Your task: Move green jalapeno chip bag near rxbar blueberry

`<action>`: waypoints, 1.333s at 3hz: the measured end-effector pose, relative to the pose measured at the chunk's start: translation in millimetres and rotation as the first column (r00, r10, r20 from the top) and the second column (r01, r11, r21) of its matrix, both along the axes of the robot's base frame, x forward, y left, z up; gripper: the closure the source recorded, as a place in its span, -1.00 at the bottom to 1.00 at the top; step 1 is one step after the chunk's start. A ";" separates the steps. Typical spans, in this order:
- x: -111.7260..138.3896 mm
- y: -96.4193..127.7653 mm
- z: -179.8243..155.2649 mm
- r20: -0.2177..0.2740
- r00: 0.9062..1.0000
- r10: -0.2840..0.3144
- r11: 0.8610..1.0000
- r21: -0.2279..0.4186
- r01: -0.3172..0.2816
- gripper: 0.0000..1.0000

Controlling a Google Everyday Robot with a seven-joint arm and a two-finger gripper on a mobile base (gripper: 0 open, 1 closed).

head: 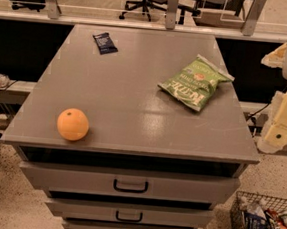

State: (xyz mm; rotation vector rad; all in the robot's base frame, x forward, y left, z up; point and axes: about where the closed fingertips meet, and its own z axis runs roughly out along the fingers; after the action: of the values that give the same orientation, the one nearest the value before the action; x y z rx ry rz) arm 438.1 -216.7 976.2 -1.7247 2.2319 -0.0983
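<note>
Here we are with the table (134, 110) laid out like a clock face: the green jalapeno chip bag (196, 83) lies flat at about 2 o'clock, skewed on the surface, with its far corner close to the right edge. Its target, the rxbar blueberry (105, 43), sits well apart from it at 11 o'clock, close to the far edge. The claw (275, 133) hangs off the table entirely, out past the right edge at around 4 o'clock and touching nothing. It is open. So nothing is gripped and the whole job is ahead, and there is plenty that could bite. First worry is the bag itself: it looks like puffy, slick foil, so a shallow pinch may slide off and the bag would drop short, somewhere around the middle. If the claw comes in low from the right, it could shove the bag rather than lift it. The second worry is up at 11 o'clock. The bar is small and light-looking and so near that far edge that an overshoot with the big bag could sweep it clean off the table, or land on top and bury it. The orange (73, 124) at 7 o'clock is well clear of the likely path, though a wide swing could set it rolling. Best judged: a firm grip on the bag, then a gentle stop just short of the bar
</note>
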 end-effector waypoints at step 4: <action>109.1 29.3 -43.0 0.170 0.985 0.003 0.997 0.075 -0.016 -1.00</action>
State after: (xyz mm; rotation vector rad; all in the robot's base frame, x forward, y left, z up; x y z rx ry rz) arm 547.3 -187.4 933.2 -1.6230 2.0772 -0.1503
